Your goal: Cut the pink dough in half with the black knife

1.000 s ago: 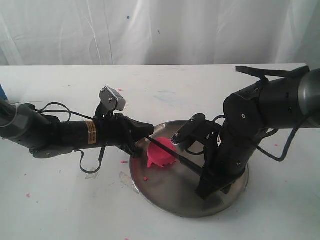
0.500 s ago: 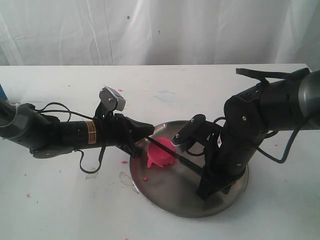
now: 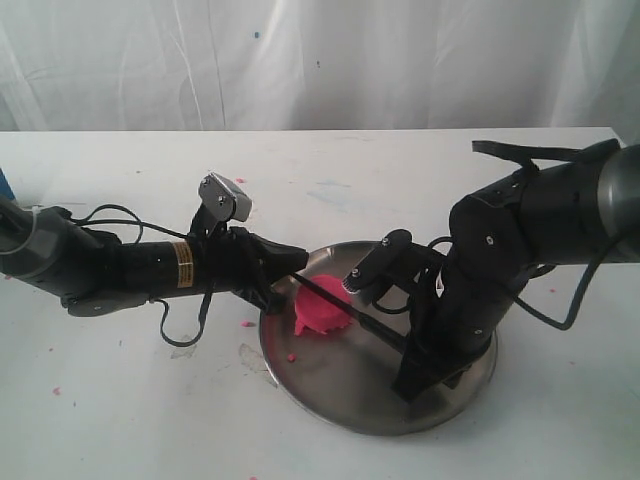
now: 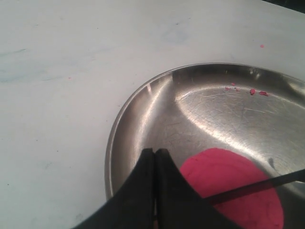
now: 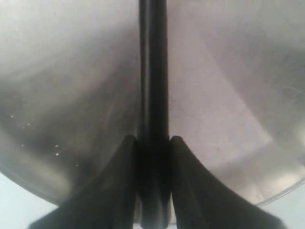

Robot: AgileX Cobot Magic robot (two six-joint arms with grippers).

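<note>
The pink dough (image 3: 322, 310) sits as a round lump on the left part of the steel plate (image 3: 330, 385); in the left wrist view the pink dough (image 4: 238, 176) lies just beside my fingertips. The black knife (image 3: 345, 305) slants across the dough's top, its blade (image 4: 257, 187) resting on it. My right gripper (image 5: 152, 140) is shut on the black knife (image 5: 153, 86) by its handle, low over the plate's right side (image 3: 425, 350). My left gripper (image 4: 155, 151) is shut and empty, its tip at the plate's left rim against the dough's side (image 3: 290, 285).
Tiny pink crumbs (image 3: 246, 324) dot the white table (image 3: 120, 420) left of the plate, and a few crumbs (image 4: 252, 90) lie inside the steel plate (image 4: 143, 109). A white curtain (image 3: 320, 60) hangs behind the table.
</note>
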